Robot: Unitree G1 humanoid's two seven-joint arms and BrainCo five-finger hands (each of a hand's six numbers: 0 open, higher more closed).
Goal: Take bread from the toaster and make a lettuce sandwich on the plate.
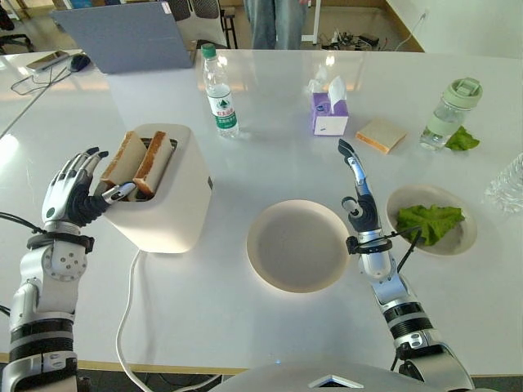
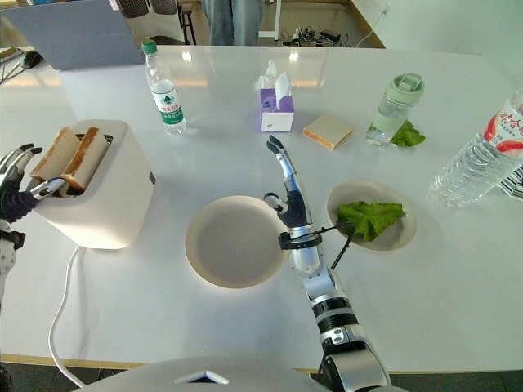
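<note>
A white toaster [image 1: 163, 204] stands at the left with two toasted bread slices [image 1: 139, 160] sticking up from its slots. My left hand [image 1: 75, 189] is just left of the toaster, fingers spread open, with one fingertip near the closer slice. An empty cream plate [image 1: 298, 243] lies in the middle. My right hand [image 1: 359, 200] stands edge-up between that plate and a smaller plate [image 1: 458, 241] that holds a lettuce leaf [image 1: 431, 220]; its fingers are straight and hold nothing.
A loose bread slice [image 1: 381, 135], a tissue box [image 1: 330, 114], a green-capped bottle [image 1: 220, 94], a pale green cup [image 1: 448, 114] with a lettuce scrap [image 1: 462, 140] stand farther back. A clear bottle [image 2: 480, 155] is at the right. The toaster cord [image 1: 131, 318] trails to the front edge.
</note>
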